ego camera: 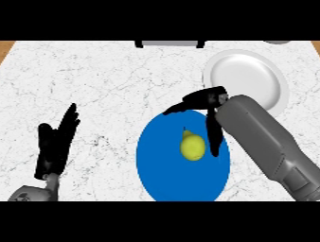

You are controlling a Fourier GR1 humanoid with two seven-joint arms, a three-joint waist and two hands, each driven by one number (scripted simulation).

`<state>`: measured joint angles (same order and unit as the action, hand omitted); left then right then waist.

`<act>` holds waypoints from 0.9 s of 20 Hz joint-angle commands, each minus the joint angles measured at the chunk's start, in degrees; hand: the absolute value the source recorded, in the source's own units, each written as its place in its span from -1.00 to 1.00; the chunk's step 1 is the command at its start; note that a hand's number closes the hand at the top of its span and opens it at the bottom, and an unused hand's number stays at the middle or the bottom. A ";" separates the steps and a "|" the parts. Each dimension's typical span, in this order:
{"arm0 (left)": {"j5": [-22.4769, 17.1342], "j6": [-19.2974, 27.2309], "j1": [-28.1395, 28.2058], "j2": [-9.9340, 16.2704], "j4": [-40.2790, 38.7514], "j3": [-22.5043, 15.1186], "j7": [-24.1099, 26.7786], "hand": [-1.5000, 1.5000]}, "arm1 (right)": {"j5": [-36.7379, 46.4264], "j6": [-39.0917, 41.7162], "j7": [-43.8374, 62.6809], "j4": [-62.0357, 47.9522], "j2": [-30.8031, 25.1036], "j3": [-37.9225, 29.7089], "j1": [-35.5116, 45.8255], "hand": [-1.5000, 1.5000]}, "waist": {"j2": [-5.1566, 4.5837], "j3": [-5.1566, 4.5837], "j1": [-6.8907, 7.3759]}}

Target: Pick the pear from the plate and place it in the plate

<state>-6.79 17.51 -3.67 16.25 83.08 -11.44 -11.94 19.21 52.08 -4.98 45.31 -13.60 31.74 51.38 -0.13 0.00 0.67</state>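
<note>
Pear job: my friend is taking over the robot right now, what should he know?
Right hand: open, above the far rim of the blue plate, fingers spread and hanging beside the pear, not holding it.
Left hand: open, resting at the view's left, fingers up.
Pear: lies on the blue plate.
White plate: farther back on the right, nothing on it.
Done: nothing moved yet.
Left: grasp the pear, carry it to the white plate, set it down.

A yellow pear [193,147] is lying near the middle of a blue plate [163,165], its dark stem pointing away from the robot. A white plate [250,78] is sitting just beyond the blue plate, to its right, holding nothing.
</note>
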 commanded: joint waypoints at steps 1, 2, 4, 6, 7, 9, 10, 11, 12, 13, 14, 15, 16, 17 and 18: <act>0.22 -1.71 0.28 -0.07 -1.36 2.19 1.15 0.00 | 4.06 0.04 -1.51 0.60 2.57 0.12 -2.26 -1.00 | 0.06 0.00 -0.23; 2.33 0.80 -1.49 -1.98 0.15 0.67 -2.11 0.00 | 3.95 1.87 -0.25 -0.15 2.67 -2.03 0.09 -1.00 | 0.08 0.00 -0.26; 2.37 -0.73 0.77 -1.38 1.22 0.76 -1.56 0.00 | 7.02 0.41 -6.11 -3.03 1.38 -1.30 -0.51 -1.00 | 0.01 0.01 -0.04; 2.67 -1.68 -0.37 -1.20 1.95 0.78 -2.93 0.00 | 7.24 1.56 -4.34 -2.09 2.51 -1.65 -1.35 -1.00 | 0.10 0.01 -0.23; 3.86 0.46 2.17 -3.19 1.50 0.33 -0.83 0.00 | 6.87 2.61 -1.50 0.91 2.33 -2.54 -3.14 -1.00 | 0.19 0.00 -0.43; 3.75 -1.24 2.21 -1.93 2.05 1.81 -0.39 0.00 | 8.79 0.15 -2.75 1.21 2.91 -2.56 -5.46 -1.00 | 0.15 0.00 -0.42; 4.23 -0.84 0.50 -4.43 -2.84 1.16 2.17 0.00 | 8.19 2.02 -3.45 0.30 3.57 -3.07 -4.19 -1.00 | 0.08 -0.01 -0.48; 4.01 -0.40 -0.89 -3.63 1.82 1.66 -2.76 0.00 | 10.48 -1.54 -4.24 -5.93 6.49 -2.93 -1.83 -1.00 | -0.03 0.01 0.03; 3.91 -2.41 3.53 -3.35 -2.07 2.17 5.34 0.00 | 9.79 0.74 -3.15 -3.91 5.80 -4.19 -1.03 -1.00 | 0.02 -0.01 -0.08; 3.60 -2.72 2.55 -3.61 -1.66 2.81 3.53 0.00 | 10.29 2.09 -3.78 -3.91 4.62 -5.39 -0.62 -1.00 | 0.04 -0.01 -0.16; 3.63 -2.79 1.36 -4.37 -3.57 2.79 3.73 0.00 | 12.49 -0.06 -8.25 -3.67 2.33 -2.82 -3.90 -1.00 | -0.01 0.00 -0.23; 3.53 -2.75 -0.02 -4.04 -4.49 4.25 3.97 0.00 | 13.76 -2.30 -7.03 -8.47 6.30 -3.24 -1.22 -1.00 | -0.10 0.00 0.07; 5.70 -1.02 -0.61 -5.74 -3.36 2.09 1.03 0.00 | 13.11 0.85 -5.40 -2.06 4.81 -3.53 -3.92 -1.00 | 0.09 0.00 -0.42; 2.18 -5.50 1.35 -1.56 -1.67 5.55 2.90 0.00 | 13.26 0.62 -5.12 -3.70 5.90 -2.88 -4.49 -1.00 | 0.07 0.00 -0.20; 6.13 -1.15 2.17 -5.91 0.03 1.22 0.99 0.00 | 14.75 -0.18 -8.32 -6.40 5.11 -3.45 -2.27 -1.00 | 0.00 0.01 0.01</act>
<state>-2.68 15.23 -2.49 12.30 81.50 -8.76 -9.98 31.32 50.81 -9.20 41.36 -8.73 28.51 48.66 0.01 -0.03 0.51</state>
